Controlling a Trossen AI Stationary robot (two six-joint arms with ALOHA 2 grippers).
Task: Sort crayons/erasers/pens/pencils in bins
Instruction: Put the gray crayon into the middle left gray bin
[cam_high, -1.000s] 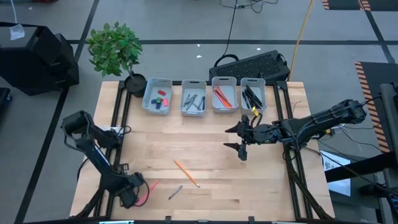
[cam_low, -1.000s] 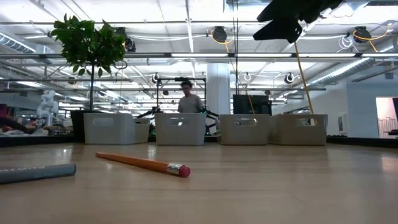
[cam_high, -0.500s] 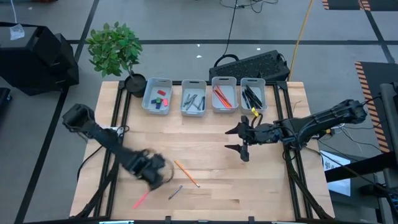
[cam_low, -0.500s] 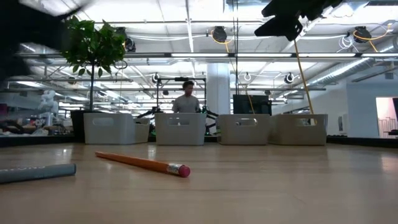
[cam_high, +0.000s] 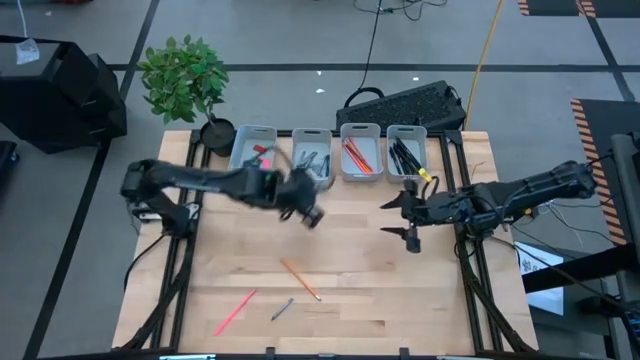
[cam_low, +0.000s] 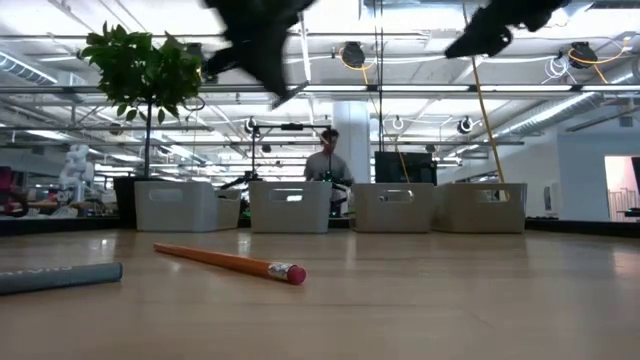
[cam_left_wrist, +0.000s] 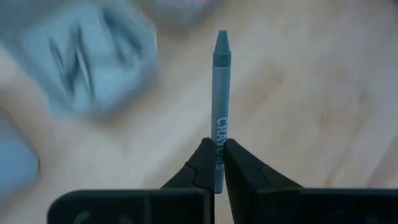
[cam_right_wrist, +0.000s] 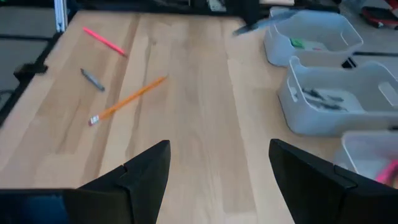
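Note:
My left gripper (cam_high: 305, 207) hangs above the table just near of the bins, shut on a grey crayon (cam_left_wrist: 219, 93). It shows blurred in the low view (cam_low: 255, 40). My right gripper (cam_high: 410, 220) is open and holds nothing, raised over the table's right half, fingers apart (cam_right_wrist: 217, 180). Four pale bins stand in a row at the far edge: erasers (cam_high: 258, 155) in the left one (cam_high: 240, 160), grey crayons in the second (cam_high: 311, 157), red sticks in the third (cam_high: 360, 150), black pens in the fourth (cam_high: 406, 150). An orange pencil (cam_high: 300, 278), a pink stick (cam_high: 235, 311) and a short grey stick (cam_high: 282, 308) lie flat on the wood. My left gripper pinches the grey crayon between its two fingertips at its blunt end (cam_left_wrist: 218, 163), by the printed label. The crayon runs on along the line of the fingers, its pointed tip (cam_left_wrist: 221, 38) farthest from them. It is lifted clear of the table.
A potted plant (cam_high: 185, 80) stands at the far left corner beside the bins. A black case (cam_high: 405, 103) lies beyond the bins. A person (cam_low: 328, 165) shows in the room behind. Bare wood lies between the loose sticks and the bins.
My left gripper has swept from the table's near left corner up and toward the far edge and the right, ending close to the bins, carrying the grey crayon. My right gripper has shifted a little toward the table's right edge, staying open.

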